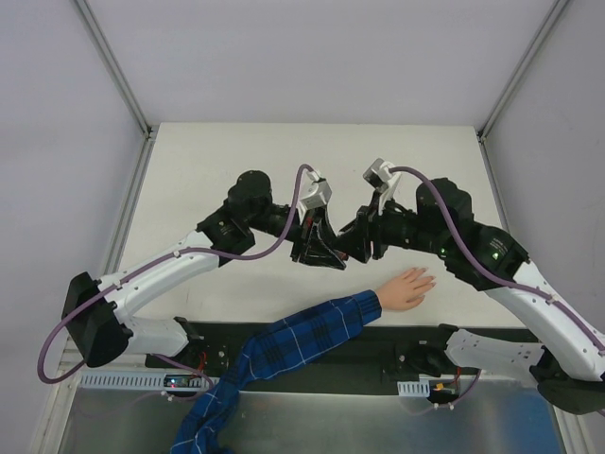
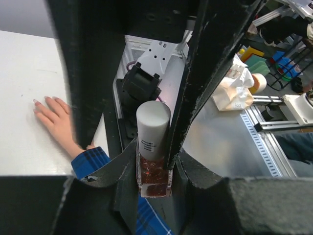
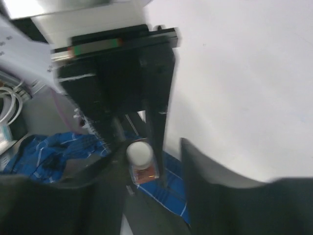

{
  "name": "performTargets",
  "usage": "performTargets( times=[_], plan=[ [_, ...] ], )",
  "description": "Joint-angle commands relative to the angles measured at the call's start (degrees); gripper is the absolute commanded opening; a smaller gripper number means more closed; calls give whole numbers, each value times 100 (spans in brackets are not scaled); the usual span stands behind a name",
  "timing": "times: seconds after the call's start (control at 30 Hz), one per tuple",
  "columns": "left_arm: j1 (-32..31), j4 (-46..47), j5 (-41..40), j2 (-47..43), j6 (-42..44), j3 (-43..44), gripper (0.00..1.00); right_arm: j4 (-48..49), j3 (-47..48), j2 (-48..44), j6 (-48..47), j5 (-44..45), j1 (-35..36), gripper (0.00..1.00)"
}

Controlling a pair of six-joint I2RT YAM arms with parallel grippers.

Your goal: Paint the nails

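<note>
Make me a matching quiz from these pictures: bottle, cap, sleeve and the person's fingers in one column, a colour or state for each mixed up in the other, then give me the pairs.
Column one:
1. bottle
2. cap
3. sleeve
4. person's fingers

Column two:
a. blue plaid
b. white
c. dark red
d. spread flat on the table

Pairs: 1-c, 2-b, 3-a, 4-d

Overhead view looks down on the whole table (image 1: 236,161) from behind the arms (image 1: 161,270). Both wrist views sit close, sharing the bottle (image 2: 154,152) and plaid sleeve (image 2: 90,161).
</note>
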Motion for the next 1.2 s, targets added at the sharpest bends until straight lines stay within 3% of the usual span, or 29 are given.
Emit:
performTargets(
  times=[0.0, 0.03, 0.17, 0.37, 0.77, 0.93, 1.0, 1.03, 1.07, 1.1, 1.13, 1.17],
  plan=[
    [-64, 466, -601, -309, 107, 7, 0, -37, -11, -105, 1177, 735, 41, 60],
    [-64, 387, -824, -327, 203, -11, 0, -45, -20, -175, 1347, 1129, 59, 71],
    [-90, -245, -1721, -292, 599, 190, 0, -448, 251, -281, 1797, 1799, 138, 75],
    [-169, -642, -2741, -292, 802, 279, 0, -627, 516, -299, 2289, 2811, 313, 66],
    [-301, -677, -3207, -274, 626, 350, 0, -380, 982, 632, 2324, 3735, 691, 58],
    [-336, -686, -3191, -309, 626, 341, 0, -370, 956, 853, 2167, 3682, 736, 41],
    [-336, -660, -2972, -318, 678, 350, 0, -370, 859, 756, 1826, 3603, 736, 26],
    [-293, -581, -1944, -284, 731, 367, 0, -344, 719, 678, 1554, 3464, 675, 12],
    [-188, -502, -1229, -266, 784, 402, 0, -100, 596, 442, 1159, 2566, 613, 0],
    [-169, -371, -473, -257, 723, 437, 0, 146, 369, 274, 555, 1713, 525, 0],
    [-160, -291, 622, -239, 662, 472, 0, 461, -34, 142, -373, 478, 246, 0],
    [-178, -151, 1129, -222, 435, 455, 0, 578, -255, 28, -696, -1841, 78, 0]
  ],
)
